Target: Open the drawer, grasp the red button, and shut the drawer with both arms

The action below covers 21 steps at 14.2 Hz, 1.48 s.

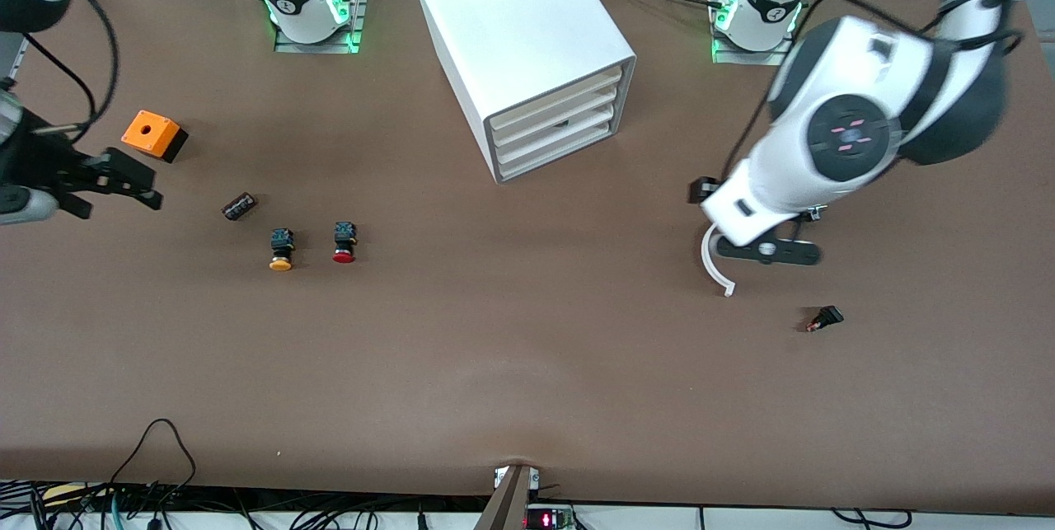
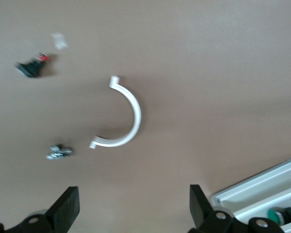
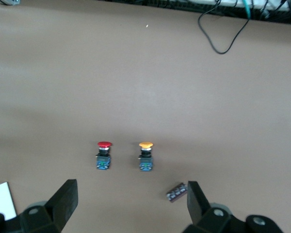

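Observation:
The white four-drawer cabinet [image 1: 527,35] stands between the arms' bases; its drawer [image 1: 554,119], second from the top, is shut like the others. The red-capped button [image 1: 344,242] lies on the table toward the right arm's end, beside an orange-capped one [image 1: 281,250]; both also show in the right wrist view, the button [image 3: 103,155] and its orange twin [image 3: 146,157]. My right gripper [image 1: 147,188] [image 3: 131,191] hovers open and empty over the table near an orange box [image 1: 151,135]. My left gripper [image 2: 134,194] is open and empty over bare table next to a white curved piece [image 2: 125,114].
A small dark block [image 1: 239,206] lies between the orange box and the buttons. Toward the left arm's end lie the white curved piece [image 1: 715,262], a small black-and-red part [image 1: 825,319] and a bit of metal hardware [image 2: 58,152]. Cables hang along the table's near edge.

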{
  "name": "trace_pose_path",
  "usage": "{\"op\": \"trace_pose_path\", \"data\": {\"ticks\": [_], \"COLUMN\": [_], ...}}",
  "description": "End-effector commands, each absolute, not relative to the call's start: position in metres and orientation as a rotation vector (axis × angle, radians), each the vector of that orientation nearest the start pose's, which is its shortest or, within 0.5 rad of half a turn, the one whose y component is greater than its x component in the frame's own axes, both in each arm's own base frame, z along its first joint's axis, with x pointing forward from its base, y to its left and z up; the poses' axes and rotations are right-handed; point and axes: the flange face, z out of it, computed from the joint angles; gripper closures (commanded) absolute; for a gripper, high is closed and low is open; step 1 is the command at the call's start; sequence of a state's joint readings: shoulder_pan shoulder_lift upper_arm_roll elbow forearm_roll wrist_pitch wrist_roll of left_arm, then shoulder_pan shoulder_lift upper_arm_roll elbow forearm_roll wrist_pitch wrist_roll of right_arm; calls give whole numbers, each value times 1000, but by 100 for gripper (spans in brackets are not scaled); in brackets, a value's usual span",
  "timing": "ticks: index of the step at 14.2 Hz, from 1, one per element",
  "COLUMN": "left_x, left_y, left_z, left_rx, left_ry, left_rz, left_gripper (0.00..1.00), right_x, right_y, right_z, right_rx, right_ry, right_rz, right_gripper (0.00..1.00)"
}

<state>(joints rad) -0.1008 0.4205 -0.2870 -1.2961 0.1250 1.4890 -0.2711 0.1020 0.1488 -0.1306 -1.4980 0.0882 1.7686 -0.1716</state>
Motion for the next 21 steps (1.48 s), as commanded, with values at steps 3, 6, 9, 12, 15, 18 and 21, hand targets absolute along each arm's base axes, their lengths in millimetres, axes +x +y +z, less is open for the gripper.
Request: {"op": "trace_pose_path", "data": {"ticks": [3, 6, 9, 12, 15, 18, 21], "left_x": [612, 601, 588, 568, 542, 540, 540], "left_y": [-148, -93, -44, -30, -20, -31, -31], "left_z": [542, 559, 554, 565, 568, 565, 564], "left_rx": [-3009, -3027, -3044, -3142, -3231, -3106, -3111], "left_ry": [140, 85, -25, -36, 55, 142, 138], "left_rz": [269, 204, 72, -45, -117, -54, 20], "left_gripper": [0, 0, 0, 0, 0, 0, 0], "right_x": [596, 589, 581, 579, 580, 568, 569], "right_y": [-29, -40, -44, -51, -53, -52, -47], "right_z": [623, 620, 640, 637, 634, 638, 636], "right_rx": [-3083, -3158, -3155, -3157, -3156, -3144, -3137], "right_ry": [-307, -493, -552, -519, -514, -498, -512], "right_rz": [-206, -94, -60, -31, -21, 33, 34], "right_gripper": [0, 0, 0, 0, 0, 0, 0]}}
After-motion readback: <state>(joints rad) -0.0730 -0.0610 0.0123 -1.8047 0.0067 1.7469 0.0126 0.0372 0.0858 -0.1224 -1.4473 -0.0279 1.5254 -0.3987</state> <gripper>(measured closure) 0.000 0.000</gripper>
